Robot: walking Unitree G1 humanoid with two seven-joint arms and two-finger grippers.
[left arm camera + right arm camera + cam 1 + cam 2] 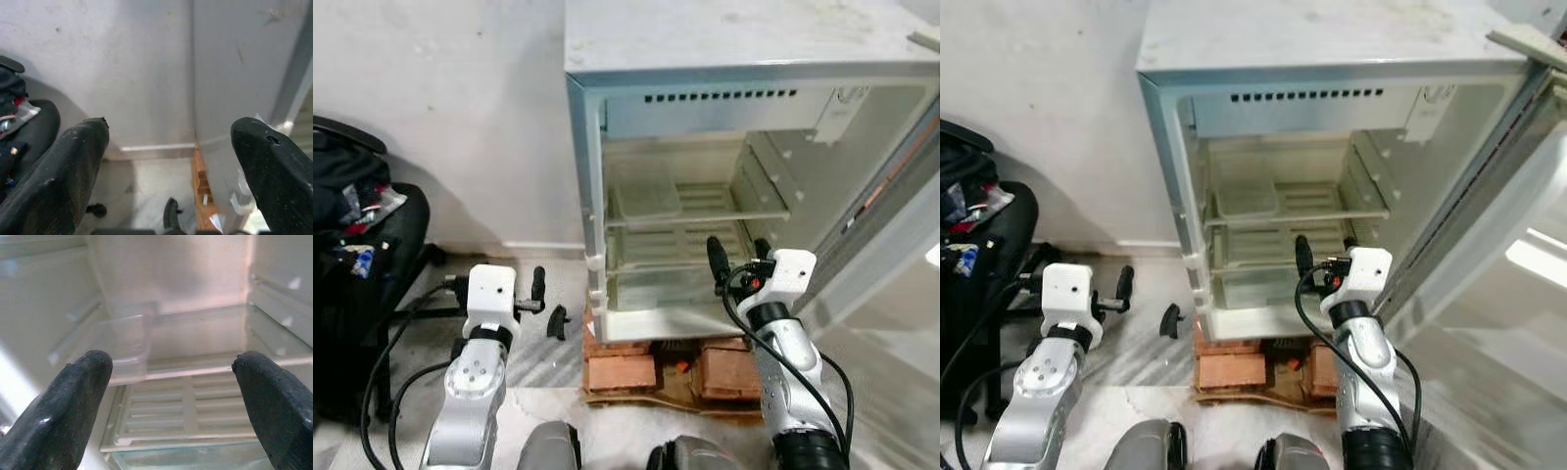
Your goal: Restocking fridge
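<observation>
A small white fridge (pixel 744 59) stands against a pale wall (pixel 440 108), its door (pixel 891 235) swung wide to the robot's right and its dusty, scuffed top showing from above. The cabinet sits raised on red bricks (pixel 622 370) and flattened cardboard (pixel 675 397) on a marble-patterned floor (pixel 548 362). Inside, the liner is yellowed cream, with a row of vent slots along the upper back and ribbed shelves (pixel 705 211) stacked one above another. A clear, shallow plastic tray (pixel 646 191) rests on the upper shelf toward the robot's left; below the shelves sits what appears to be a glass-topped crisper, though the wrist view is hazy there.

The right gripper (pixel 736 257) is raised at the fridge's mouth, level with the lower shelf, its two black fingers (pixel 73 401) spread wide apart and holding nothing. The left gripper (pixel 548 304) hovers well above the floor beside the fridge's outer left wall, fingers (pixel 63 166) likewise parted and empty.

A black office chair (pixel 372 255) piled with bags and clutter stands at the far left.
</observation>
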